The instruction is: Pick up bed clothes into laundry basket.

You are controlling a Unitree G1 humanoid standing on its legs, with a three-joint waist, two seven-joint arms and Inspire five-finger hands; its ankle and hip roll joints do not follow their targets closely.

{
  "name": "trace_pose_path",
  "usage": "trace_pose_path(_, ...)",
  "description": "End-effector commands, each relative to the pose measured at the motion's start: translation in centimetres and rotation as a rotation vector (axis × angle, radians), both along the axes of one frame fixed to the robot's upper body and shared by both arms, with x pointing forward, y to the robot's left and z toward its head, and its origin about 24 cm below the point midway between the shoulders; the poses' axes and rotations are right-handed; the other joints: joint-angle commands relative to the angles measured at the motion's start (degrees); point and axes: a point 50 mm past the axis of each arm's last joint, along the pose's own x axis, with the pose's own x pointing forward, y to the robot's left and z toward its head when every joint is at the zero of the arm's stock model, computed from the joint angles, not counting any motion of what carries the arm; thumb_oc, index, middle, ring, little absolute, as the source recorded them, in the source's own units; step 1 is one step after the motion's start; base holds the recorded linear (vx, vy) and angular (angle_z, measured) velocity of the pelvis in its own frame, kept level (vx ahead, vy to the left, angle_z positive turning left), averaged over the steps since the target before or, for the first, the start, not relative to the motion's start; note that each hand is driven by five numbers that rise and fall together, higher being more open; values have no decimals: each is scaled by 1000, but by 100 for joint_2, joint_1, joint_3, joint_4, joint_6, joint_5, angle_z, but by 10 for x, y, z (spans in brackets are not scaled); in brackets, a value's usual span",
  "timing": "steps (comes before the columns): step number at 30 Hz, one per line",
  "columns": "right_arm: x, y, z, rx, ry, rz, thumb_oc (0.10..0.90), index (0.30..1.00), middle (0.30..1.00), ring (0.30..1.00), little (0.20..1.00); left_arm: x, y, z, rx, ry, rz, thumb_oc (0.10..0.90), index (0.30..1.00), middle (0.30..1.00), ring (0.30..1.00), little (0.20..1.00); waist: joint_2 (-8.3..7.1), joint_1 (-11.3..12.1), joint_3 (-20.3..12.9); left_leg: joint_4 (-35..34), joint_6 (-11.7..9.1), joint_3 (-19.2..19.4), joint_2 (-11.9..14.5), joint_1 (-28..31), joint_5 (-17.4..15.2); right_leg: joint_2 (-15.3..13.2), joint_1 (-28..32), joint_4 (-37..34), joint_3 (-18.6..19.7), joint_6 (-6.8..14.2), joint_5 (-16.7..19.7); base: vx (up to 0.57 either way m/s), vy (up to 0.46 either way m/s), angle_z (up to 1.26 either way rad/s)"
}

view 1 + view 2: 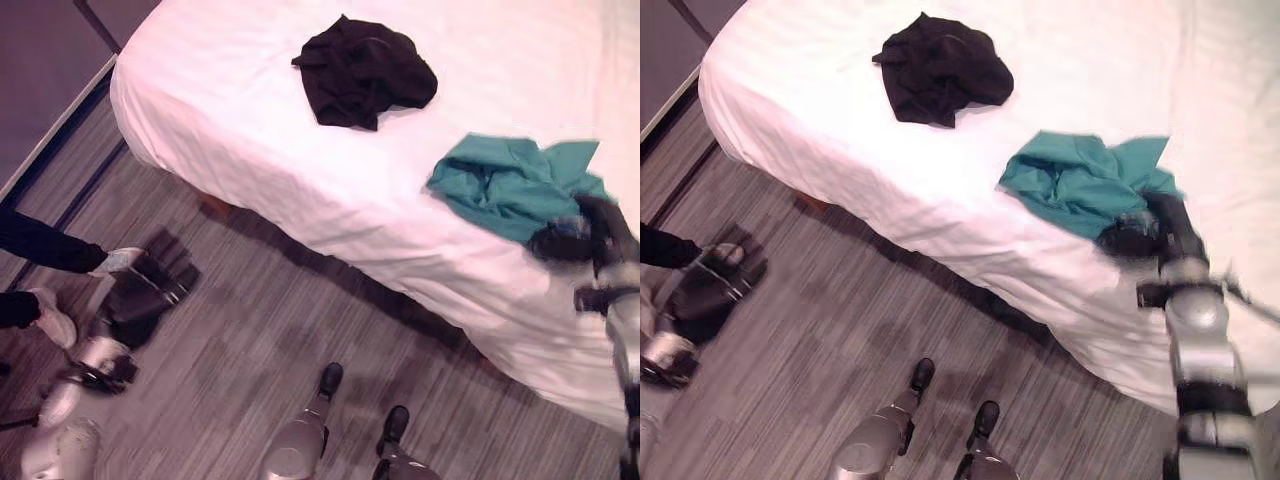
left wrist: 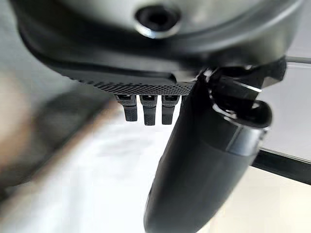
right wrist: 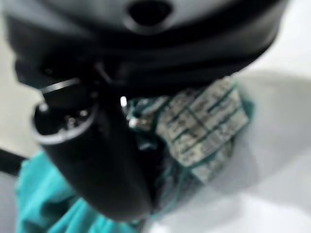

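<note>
The teal cloth (image 1: 1080, 185) lies crumpled on the white bed (image 1: 840, 130), close to the bed's near edge and toward its right side. The right hand (image 1: 1140, 232) is at the cloth's near right corner; in the eye views the hand is a blurred dark shape and its fingers cannot be made out. In the right wrist view the thumb (image 3: 97, 160) crosses in front of teal folds, and a pale patch with a fine checked pattern (image 3: 204, 126) sits beside it, too blurred to say what it is or whether any writing stands on it. Whether the fingers are curled into the cloth or merely lying on it I cannot tell. A black cloth (image 1: 362, 70) lies bunched farther back on the bed, well apart from the teal one, with bare sheet between them. The bed's far and right sides are cut off by the frame. The left hand (image 1: 150, 285) hangs low over the wooden floor (image 1: 260, 340) at the left, away from the bed, its fingers straight and holding nothing; the left wrist view shows them in a short row (image 2: 148, 109) beside the thumb. Near that hand, a person's dark trouser legs and pale shoes (image 1: 52, 318) show at the left edge, partly cut off.
</note>
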Motion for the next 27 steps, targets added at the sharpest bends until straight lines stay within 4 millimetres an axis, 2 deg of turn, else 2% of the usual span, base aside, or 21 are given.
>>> trace_pose_path(1, -18, -7, -24, -44, 171, 29, 400, 300, 300, 300, 300, 6, 18, 69, 140, -299, 192, 800, 900, 900, 900, 900, -71, -502, -577, -45, -58, 20, 33, 187, -111, 86, 109, 124, 227, -114, 5, 73, -105, -15)
trace_pose_path(2, -23, -3, -31, -21, 167, 30, 400, 300, 300, 300, 300, 6, 23, 77, 146, -323, 229, 800, 900, 900, 900, 900, -101, -625, -643, 42, -75, 101, 86, 262, -165, 109, 180, 142, 283, -134, -23, 20, -91, -21)
trace_pose_path(4, -33, 6, -36, 25, 151, 61, 400, 300, 300, 300, 300, 4, 33, 100, 240, -356, 310, 800, 900, 900, 900, 900, -196, -786, -624, 736, -137, 323, 133, 261, -429, 122, 291, 225, 463, -191, -64, -2, -131, -33)
trace_pose_path(7, -40, 15, -36, 68, 109, 81, 400, 300, 300, 300, 300, 4, 36, 135, 352, -410, 359, 800, 900, 900, 900, 900, -284, -915, -524, 1957, -327, 504, 214, -56, -325, 200, 484, 319, 673, -308, -111, -37, -104, -60)
trace_pose_path(8, -40, 15, -36, 69, 109, 81, 400, 300, 300, 300, 300, 5, 36, 136, 353, -410, 358, 800, 900, 900, 900, 900, -281, -905, -522, 1978, -328, 507, 219, -64, -338, 205, 483, 320, 677, -309, -111, 9, -34, -58)
trace_pose_path(9, -43, 19, -41, 115, 97, 73, 400, 300, 300, 300, 300, 8, 39, 167, 432, -427, 417, 800, 900, 900, 900, 900, -317, -932, -558, 2170, -272, 262, 160, -323, -209, 213, 547, 446, 1037, -314, -175, 27, -8, -81)
trace_pose_path(10, -43, 19, -41, 115, 97, 72, 400, 300, 300, 300, 300, 9, 39, 167, 433, -428, 416, 800, 900, 900, 900, 900, -322, -923, -562, 2169, -271, 267, 160, -326, -208, 211, 542, 448, 1041, -313, -176, 146, -5, -85)
trace_pose_path(11, -45, 22, -38, 103, 102, 102, 400, 300, 300, 300, 300, 6, 49, 185, 502, -397, 460, 800, 900, 900, 900, 900, -346, -988, -674, 1736, -240, 198, 230, -410, -224, 219, 599, 472, 1228, -262, -184, 176, 17, -131)
trace_pose_path(12, -47, 21, -38, 98, 107, 100, 400, 300, 300, 300, 300, 6, 53, 194, 541, -376, 485, 800, 900, 900, 900, 900, -348, -1015, -715, 1587, -249, 178, 311, -431, -118, 227, 622, 502, 1317, -250, -186, 234, 67, -101)
trace_pose_path(13, -48, 20, -38, 101, 107, 98, 400, 300, 300, 300, 300, 4, 60, 205, 592, -347, 520, 800, 900, 900, 900, 900, -266, -1050, -750, 1291, -252, 31, 440, -584, 210, 284, 631, 527, 1445, -227, -156, 218, 75, -81)
trace_pose_path(14, -47, 20, -38, 106, 103, 100, 400, 300, 300, 300, 300, 4, 62, 213, 611, -349, 538, 800, 900, 900, 900, 900, -270, -1043, -765, 945, -281, -90, 482, -556, 342, 288, 687, 541, 1535, -227, -203, 230, 116, -88)
trace_pose_path(15, -44, 24, -39, 128, 87, 99, 400, 300, 300, 300, 300, 1, 71, 223, 622, -328, 588, 800, 900, 900, 900, 900, -179, -1026, -781, 501, -318, -279, 557, -581, 511, 339, 757, 534, 1722, -165, -217, 173, 64, -108)
trace_pose_path(17, -44, 26, -41, 145, 83, 101, 400, 300, 300, 300, 300, -2, 75, 231, 629, -331, 609, 800, 900, 900, 900, 900, -148, -1027, -798, 325, -346, -206, 591, -537, 554, 336, 813, 518, 1792, -133, -252, 111, 99, -78)
trace_pose_path(18, -44, 27, -43, 162, 81, 97, 400, 300, 300, 300, 300, -5, 80, 235, 640, -315, 635, 800, 900, 900, 900, 900, -124, -1040, -838, 262, -364, -20, 638, -495, 590, 299, 894, 479, 1840, -97, -264, 146, 156, -47)
trace_pose_path(20, -44, 30, -49, 189, 91, 95, 400, 300, 300, 300, 300, -8, 89, 238, 650, -274, 659, 800, 900, 900, 900, 900, -62, -1005, -905, 327, -321, 204, 678, -425, 521, 209, 995, 419, 1915, -2, -302, 130, 187, -55)
trace_pose_path(22, -42, 33, -53, 187, 104, 97, 400, 300, 300, 300, 300, -14, 94, 251, 695, -244, 711, 800, 900, 900, 900, 900, 2, -1037, -980, 396, -293, 201, 641, -372, 484, 73, 1092, 252, 1996, 61, -303, 147, 235, -46)
trace_pose_path(25, -40, 40, -60, 228, 101, 99, 400, 300, 300, 300, 300, -22, 107, 258, 729, -174, 784, 800, 900, 900, 900, 900, -8, -1025, -1076, 452, -176, 409, 545, -330, 310, -163, 1054, 298, 2050, 209, -316, 173, 250, -24)
trace_pose_path(27, -33, 52, -61, 242, 99, 141, 400, 300, 300, 300, 300, -19, 111, 259, 715, -141, 805, 800, 900, 900, 900, 900, -37, -999, -1107, 448, -101, 540, 481, -317, 244, -269, 923, 397, 2108, 277, -305, 120, 215, -13)
